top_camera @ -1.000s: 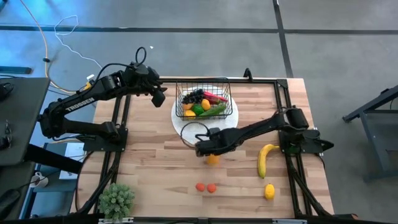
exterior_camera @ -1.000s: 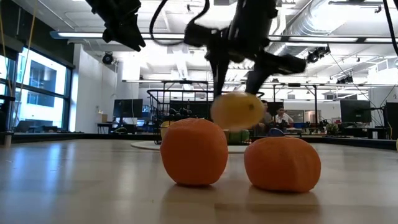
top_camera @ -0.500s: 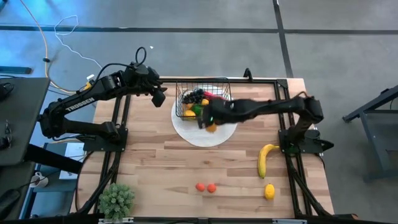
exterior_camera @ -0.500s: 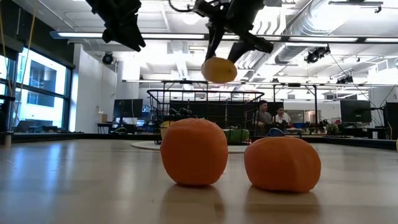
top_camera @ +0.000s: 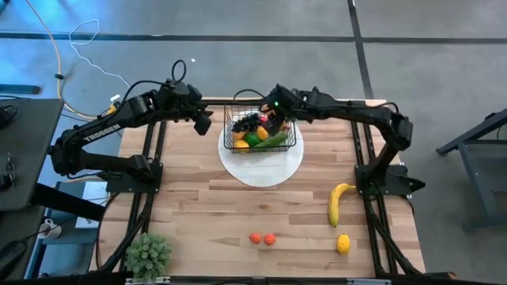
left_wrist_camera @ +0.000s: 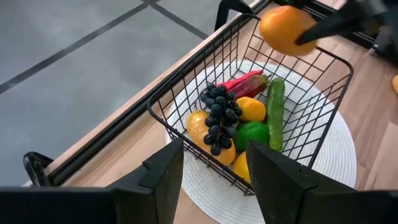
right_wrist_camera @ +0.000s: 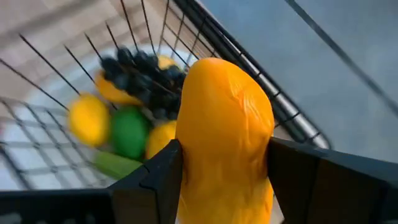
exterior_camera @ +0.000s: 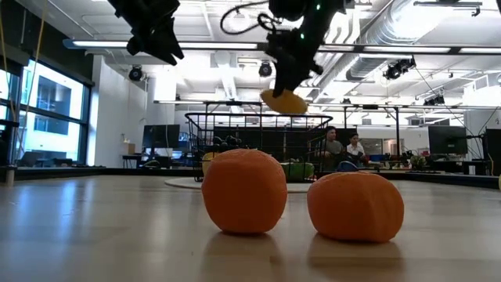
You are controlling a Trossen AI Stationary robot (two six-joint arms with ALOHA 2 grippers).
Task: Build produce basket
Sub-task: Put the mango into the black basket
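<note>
Already well stocked, the basket (top_camera: pixel 260 125), sat on a white plate (top_camera: pixel 261 166) at the far middle of the worktop (top_camera: pixel 206 206): grapes (left_wrist_camera: pixel 219 115), lemons, a green lime, a cucumber (left_wrist_camera: pixel 275 118) and a red chilli (left_wrist_camera: pixel 245 81) inside. Just above its far rim, an orange fruit (exterior_camera: pixel 283 101), pinched between the fingers of the right pincer (right_wrist_camera: pixel 225 155). Off to the basket's left and raised, the left pincer (left_wrist_camera: pixel 211 171), partly spread and holding nothing. Near the front edge, apart from the basket: two orange pieces (top_camera: pixel 262 238), a banana (top_camera: pixel 339 202), a lemon (top_camera: pixel 343 243), and a potted plant (top_camera: pixel 149 255) at the corner.

Step in hand, by judgement: carrying one fruit over for the drop. Next called for: lowering inside the wire walls, then letting go, clear of the rim.
</note>
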